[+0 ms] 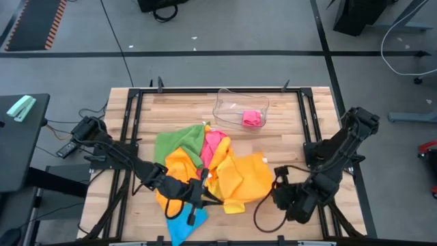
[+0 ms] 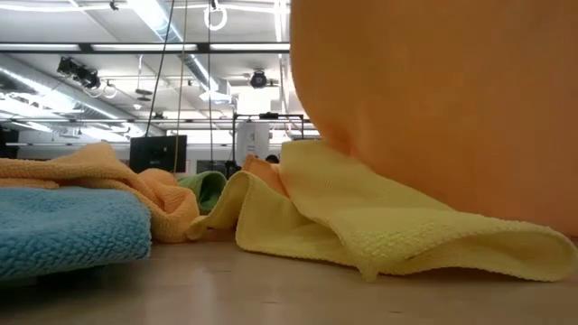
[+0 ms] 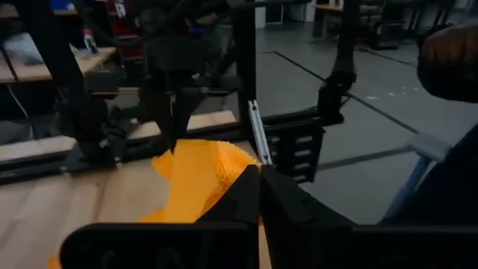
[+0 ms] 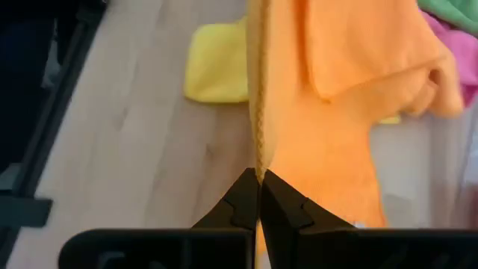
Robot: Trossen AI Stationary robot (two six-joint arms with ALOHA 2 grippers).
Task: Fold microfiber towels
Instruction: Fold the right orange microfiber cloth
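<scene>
Two claws are clamped on one orange towel (image 1: 249, 179): right claw (image 4: 258, 179) at the right edge, left claw (image 3: 258, 173) opposite, towel stretched crosswise between.

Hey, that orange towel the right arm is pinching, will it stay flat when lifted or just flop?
Likely floppy: the orange towel already hangs in folds from the right gripper, whose fingers are shut on its edge. Probably light for its size, since a thin pinch holds it. It may drag the yellow towel lying against it.
</scene>
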